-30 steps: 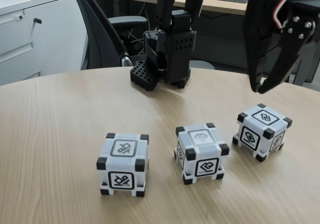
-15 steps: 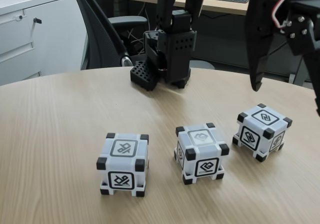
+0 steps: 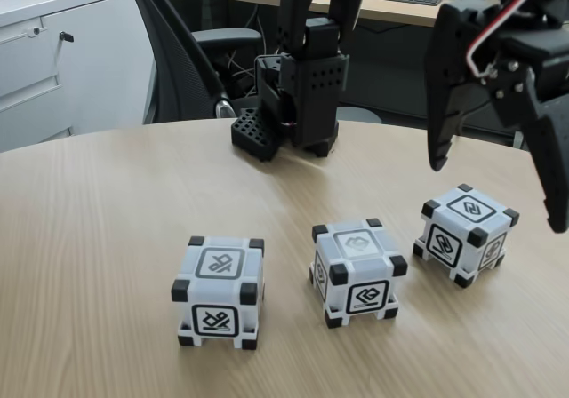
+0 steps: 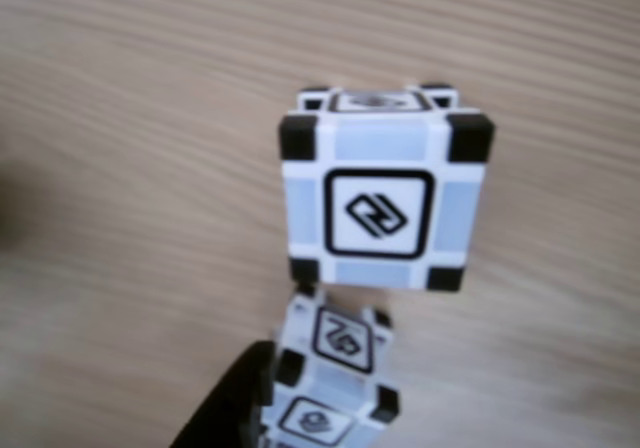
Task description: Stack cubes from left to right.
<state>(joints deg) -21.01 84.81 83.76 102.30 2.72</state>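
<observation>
our claw (image 3: 498, 194) hangs wide open above the right cube (image 3: 465, 234) — we judge descent and grip come next.

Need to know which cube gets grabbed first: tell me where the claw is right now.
In the fixed view the claw hangs open at the right side, above the rightmost cube and not touching it, with the middle cube further left.

Fixed view: left cube (image 3: 219, 291), middle cube (image 3: 357, 271), right cube (image 3: 465, 234) in a row on worktop (image 3: 89, 238); arm base (image 3: 298, 96) behind; gripper (image 3: 493, 194) above right cube.
</observation>
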